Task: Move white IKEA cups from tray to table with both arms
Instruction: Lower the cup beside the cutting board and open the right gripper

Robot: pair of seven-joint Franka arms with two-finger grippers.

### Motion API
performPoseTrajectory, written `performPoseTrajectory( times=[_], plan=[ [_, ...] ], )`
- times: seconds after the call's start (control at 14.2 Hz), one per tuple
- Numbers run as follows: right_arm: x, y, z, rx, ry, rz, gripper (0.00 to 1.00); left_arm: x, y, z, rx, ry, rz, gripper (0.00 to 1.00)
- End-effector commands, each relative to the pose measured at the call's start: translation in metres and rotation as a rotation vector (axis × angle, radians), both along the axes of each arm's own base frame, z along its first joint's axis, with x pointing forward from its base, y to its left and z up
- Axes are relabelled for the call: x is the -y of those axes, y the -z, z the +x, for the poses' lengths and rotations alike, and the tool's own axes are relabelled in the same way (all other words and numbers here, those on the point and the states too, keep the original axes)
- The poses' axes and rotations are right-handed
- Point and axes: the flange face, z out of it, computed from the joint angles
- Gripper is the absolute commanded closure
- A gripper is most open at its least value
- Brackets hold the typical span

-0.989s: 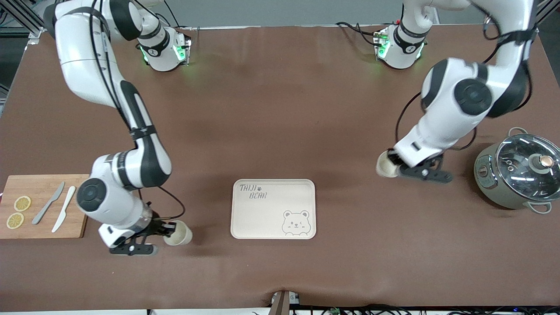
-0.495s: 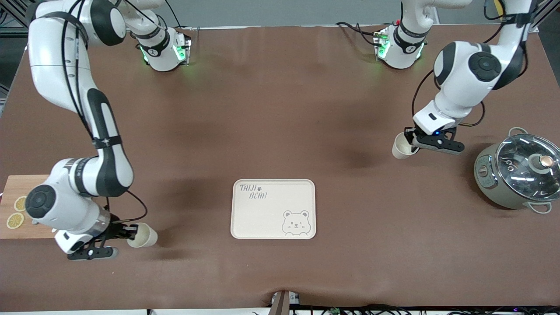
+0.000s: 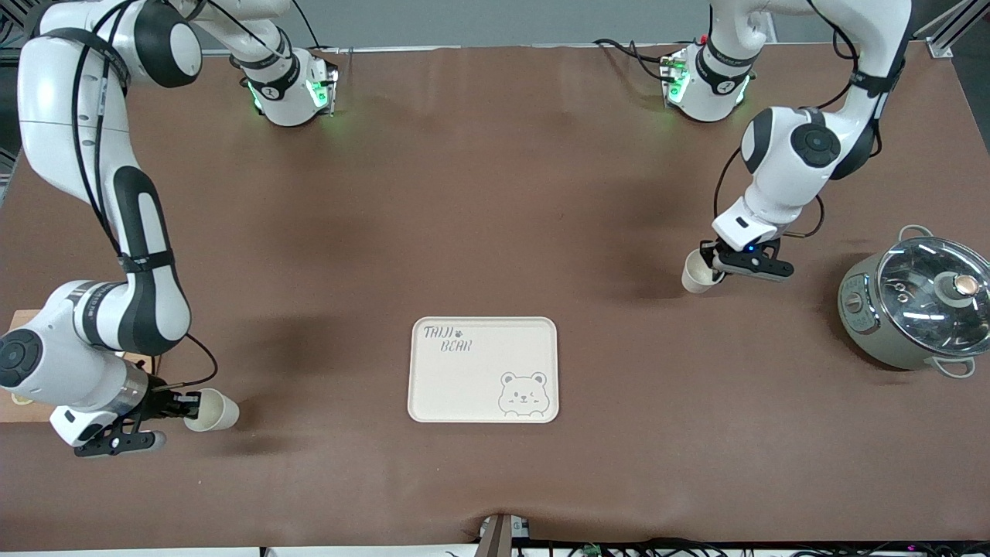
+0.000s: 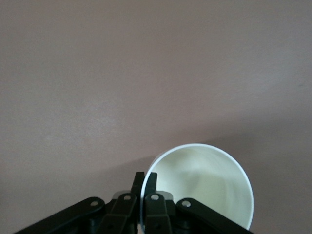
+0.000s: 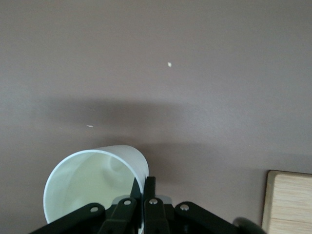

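Observation:
Two white IKEA cups are each held by one arm. My right gripper [image 3: 188, 405] is shut on the rim of one cup [image 3: 213, 411], tilted, over the brown table between the cutting board and the beige bear tray [image 3: 464, 383]. In the right wrist view the fingers [image 5: 145, 184] pinch that cup's wall [image 5: 90, 183]. My left gripper [image 3: 715, 264] is shut on the rim of the second cup [image 3: 695, 273], over the table between the tray and the pot. In the left wrist view the fingers [image 4: 145, 178] clamp its rim [image 4: 207, 187].
A grey pot with a glass lid [image 3: 920, 302] stands at the left arm's end of the table. A wooden cutting board [image 3: 19, 412] lies at the right arm's end, mostly hidden under the right arm; its corner shows in the right wrist view [image 5: 290, 202].
My right arm has carried its cup away from the tray toward the right arm's end, now covering the board. My left arm has drawn its cup back toward its base, then shifted slightly.

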Motion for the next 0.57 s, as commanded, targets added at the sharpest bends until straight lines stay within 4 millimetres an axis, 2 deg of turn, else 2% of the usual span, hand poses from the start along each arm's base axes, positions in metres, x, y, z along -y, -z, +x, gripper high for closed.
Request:
performPoseTrajectory(
  times=[0.0, 0.14, 0.35, 0.42, 0.49],
  plan=[
    [0.003, 0.01, -0.004, -0.011, -0.02, -0.001, 1.0, -0.004, 0.024, 0.005, -0.005, 0.003, -0.004, 1.0],
    [0.002, 0.018, -0.005, -0.022, -0.018, 0.001, 1.0, -0.005, 0.034, 0.006, 0.006, 0.0, -0.005, 1.0],
    [0.005, 0.023, -0.006, -0.029, -0.007, 0.008, 1.0, -0.008, 0.038, 0.008, 0.007, -0.008, -0.004, 1.0],
    [0.004, 0.026, -0.006, -0.032, -0.006, 0.009, 0.9, -0.008, 0.038, 0.009, 0.007, -0.008, -0.004, 1.0],
    [0.004, 0.026, -0.006, -0.032, -0.004, 0.009, 0.71, -0.008, 0.04, 0.009, 0.006, -0.007, -0.004, 1.0]
  ],
)
